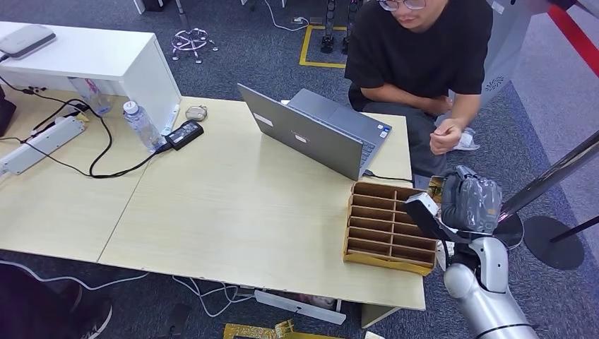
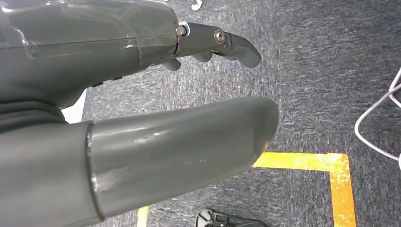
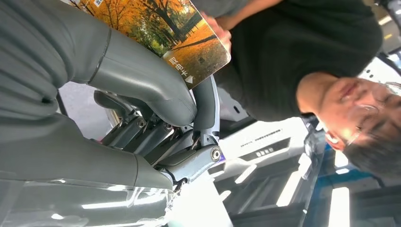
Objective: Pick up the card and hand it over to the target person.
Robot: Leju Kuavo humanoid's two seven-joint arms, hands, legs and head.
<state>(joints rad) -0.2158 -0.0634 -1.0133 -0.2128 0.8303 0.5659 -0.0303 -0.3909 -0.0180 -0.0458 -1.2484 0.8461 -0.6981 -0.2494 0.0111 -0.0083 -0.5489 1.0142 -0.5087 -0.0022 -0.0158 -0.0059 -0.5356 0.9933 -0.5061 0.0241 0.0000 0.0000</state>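
My right robot hand [image 3: 156, 123] grips the card [image 3: 165, 33] just beside the cardboard tray [image 1: 385, 226], raised toward the seated person [image 1: 424, 63]. My left robot hand [image 2: 142, 94] hangs unclenched, holding nothing.

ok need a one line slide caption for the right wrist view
Right hand pinches an autumn-tree card and holds it toward the seated person.

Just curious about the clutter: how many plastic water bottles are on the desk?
2: one capped bottle stands near the black power adapter, and a second stands behind it beside the white box. Others may be hidden.
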